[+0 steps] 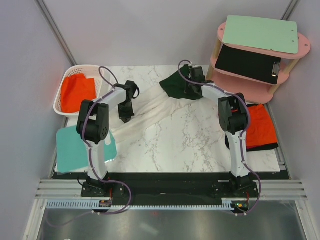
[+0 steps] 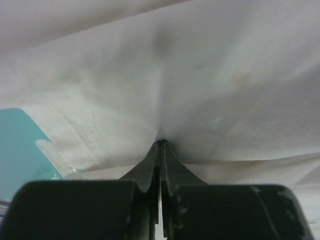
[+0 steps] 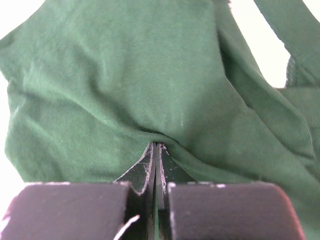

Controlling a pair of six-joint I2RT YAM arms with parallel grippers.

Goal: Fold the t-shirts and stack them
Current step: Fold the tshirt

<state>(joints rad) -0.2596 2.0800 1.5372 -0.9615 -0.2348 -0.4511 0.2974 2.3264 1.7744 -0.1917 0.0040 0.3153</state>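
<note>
The task is sitting partway through, judging by how the cloth is lying. The cream-white t-shirt [image 1: 150, 112] is stretching in a long rumpled band across the left and middle of the marble table [image 1: 190, 145], not laid flat and not folded. The left end effector [image 1: 125, 118] is pinching it: in the left wrist view the two fingers are pressing together on a gathered ridge of the pale cloth, which is puckering right at their tips.

The dark green t-shirt [image 1: 175, 86] is lying bunched at the far side of the table, its near edge touching the far end of the cream one. The right end effector [image 1: 188, 91] is pinching a fold of it, fingers pressed tight with the green cloth wrinkling around them (the right wrist view is showing little else).

No fold is showing on either shirt but a stack of folded cloths, orange on black, is lying at the right. Both shirts are waiting to be spread flat, folded and placed one on the other. An orange cloth [image 1: 78, 90] is resting in a white basket [image 1: 64, 86] at the left, well apart from both end effectors.
</note>
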